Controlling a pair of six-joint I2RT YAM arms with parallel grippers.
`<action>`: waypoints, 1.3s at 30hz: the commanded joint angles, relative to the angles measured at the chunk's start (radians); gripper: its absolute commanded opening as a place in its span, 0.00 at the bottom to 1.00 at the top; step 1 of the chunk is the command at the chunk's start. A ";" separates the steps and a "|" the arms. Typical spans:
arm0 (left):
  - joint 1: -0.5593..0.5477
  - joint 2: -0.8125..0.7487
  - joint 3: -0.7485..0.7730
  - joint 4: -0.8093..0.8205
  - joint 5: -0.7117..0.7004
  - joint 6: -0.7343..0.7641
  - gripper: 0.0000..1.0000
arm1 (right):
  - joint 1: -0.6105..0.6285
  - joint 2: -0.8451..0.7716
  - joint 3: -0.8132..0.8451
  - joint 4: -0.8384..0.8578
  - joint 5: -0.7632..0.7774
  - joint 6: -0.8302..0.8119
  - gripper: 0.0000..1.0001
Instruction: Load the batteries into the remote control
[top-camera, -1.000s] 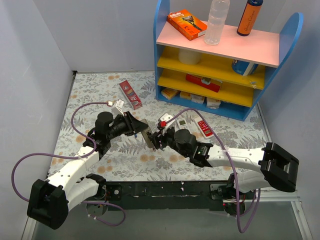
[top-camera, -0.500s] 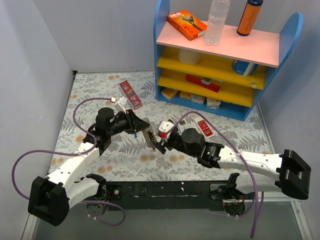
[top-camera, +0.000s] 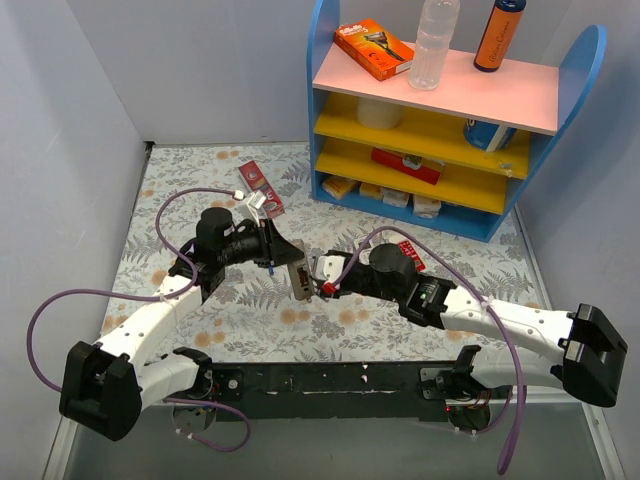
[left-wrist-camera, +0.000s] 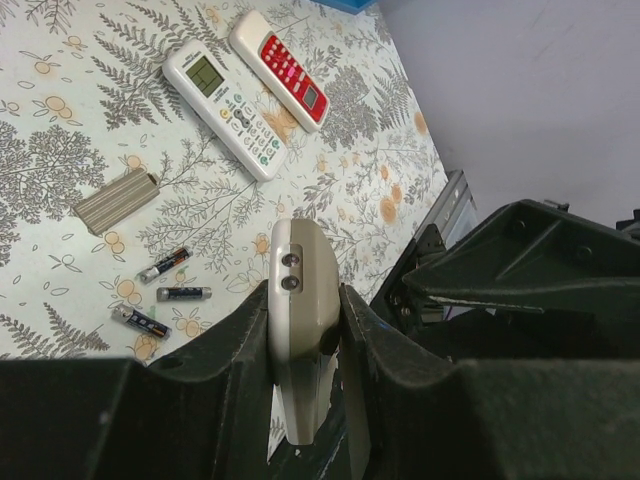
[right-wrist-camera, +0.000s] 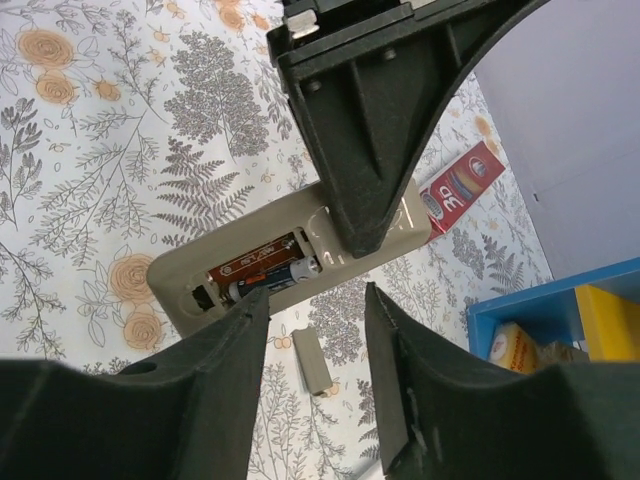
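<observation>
My left gripper (top-camera: 288, 262) (left-wrist-camera: 303, 308) is shut on the beige-white remote control (top-camera: 299, 279) (left-wrist-camera: 302, 290) and holds it edge-up above the table. In the right wrist view the remote control (right-wrist-camera: 245, 262) shows its open back. One battery (right-wrist-camera: 268, 281) lies in the compartment beside a bare brown slot. My right gripper (top-camera: 322, 281) (right-wrist-camera: 315, 300) stands open just in front of that compartment with nothing between its fingers. Three more batteries (left-wrist-camera: 163, 264) (left-wrist-camera: 184, 293) (left-wrist-camera: 142, 321) lie loose on the patterned cloth. The compartment's cover (left-wrist-camera: 115, 200) (right-wrist-camera: 315, 362) lies beside them.
Two other remotes lie on the cloth: a white one with a green screen (left-wrist-camera: 222, 102) and a red-faced one (left-wrist-camera: 281, 68) (top-camera: 411, 255). A red box (top-camera: 260, 188) lies at the back. A blue and yellow shelf (top-camera: 460, 110) stands at the back right.
My right gripper has drawn in close to the remote's open back and its jaws have narrowed after widening. The left gripper keeps its hold, almost still.
</observation>
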 joint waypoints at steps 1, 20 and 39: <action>-0.005 -0.002 0.053 -0.032 0.052 0.044 0.00 | -0.050 0.010 0.085 -0.041 -0.114 -0.050 0.47; -0.011 0.005 0.058 -0.033 0.083 0.053 0.00 | -0.067 0.096 0.196 -0.167 -0.233 -0.073 0.28; -0.015 0.002 0.064 -0.032 0.098 0.058 0.00 | -0.072 0.143 0.222 -0.218 -0.259 -0.072 0.16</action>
